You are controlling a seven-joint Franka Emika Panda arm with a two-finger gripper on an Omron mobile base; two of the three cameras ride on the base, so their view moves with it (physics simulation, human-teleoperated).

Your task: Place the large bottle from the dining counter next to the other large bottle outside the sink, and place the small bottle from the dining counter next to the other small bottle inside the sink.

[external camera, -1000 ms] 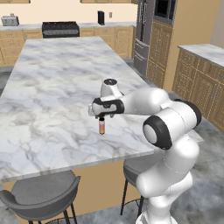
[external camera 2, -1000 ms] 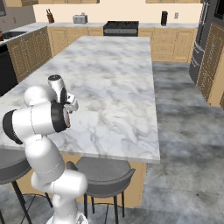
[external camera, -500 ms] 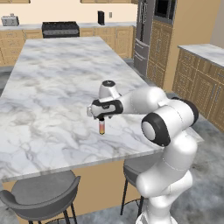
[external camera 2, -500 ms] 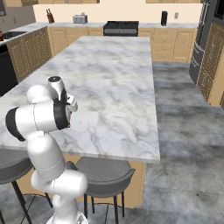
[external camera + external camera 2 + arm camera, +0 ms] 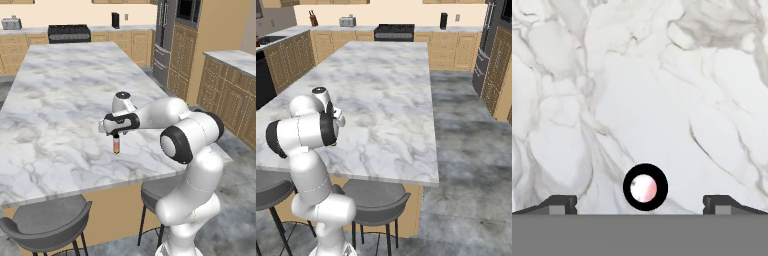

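The small bottle (image 5: 116,145), pale pink fading to orange with a black cap, stands upright on the marble dining counter (image 5: 60,90) near its front edge. My gripper (image 5: 116,134) hangs directly above it, pointing straight down, open. In the hand view the bottle's black cap ring (image 5: 645,186) sits centred between my two fingertips (image 5: 562,204), and neither one touches it. The sink (image 5: 268,39) is a dark basin on the far wall counter at the left. The large bottle and the two other bottles are out of view.
Grey stools (image 5: 47,225) (image 5: 373,200) stand under the counter's front edge. A black stove (image 5: 69,33) and a toaster (image 5: 347,21) are on the back wall, a steel fridge (image 5: 165,40) at the right. Wooden cabinets (image 5: 227,95) line the right side.
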